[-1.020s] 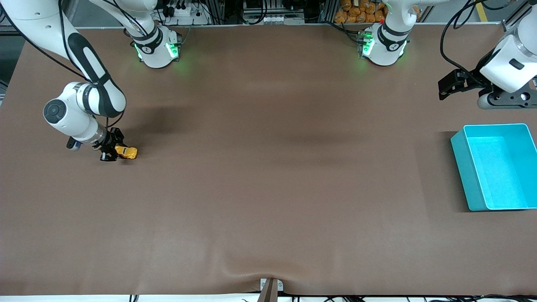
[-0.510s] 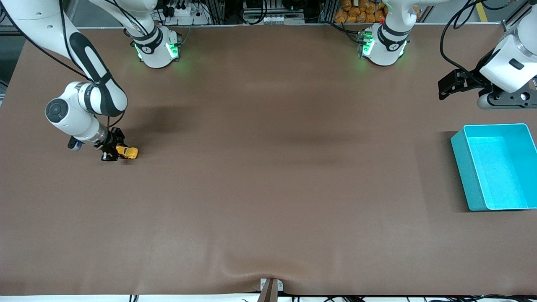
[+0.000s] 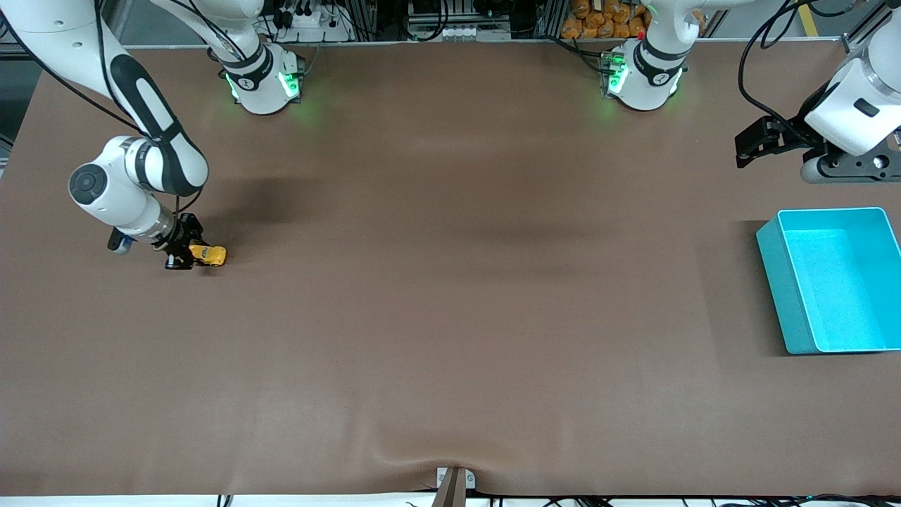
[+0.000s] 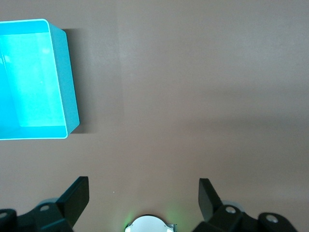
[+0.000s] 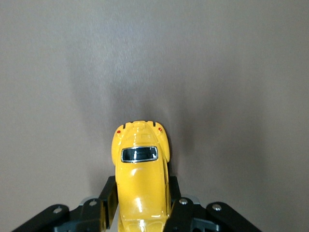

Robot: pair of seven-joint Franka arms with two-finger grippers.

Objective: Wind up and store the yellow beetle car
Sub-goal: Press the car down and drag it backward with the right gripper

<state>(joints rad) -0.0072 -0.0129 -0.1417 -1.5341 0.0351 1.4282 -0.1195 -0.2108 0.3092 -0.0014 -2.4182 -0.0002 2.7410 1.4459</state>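
- The car's wheels and one end are hidden between the right gripper's fingers.
- The bin is cut off by the front view's edge.

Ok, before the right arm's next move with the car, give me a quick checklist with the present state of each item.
1. Right claw shut on the yellow beetle car: ok.
2. Car centred between the fingers, in the right wrist view: ok.
3. Car wheels on the table: cannot tell.
4. Teal bin upright, nothing in it, at the left arm's end: ok.
5. Left claw open, waiting up near the bin: ok.
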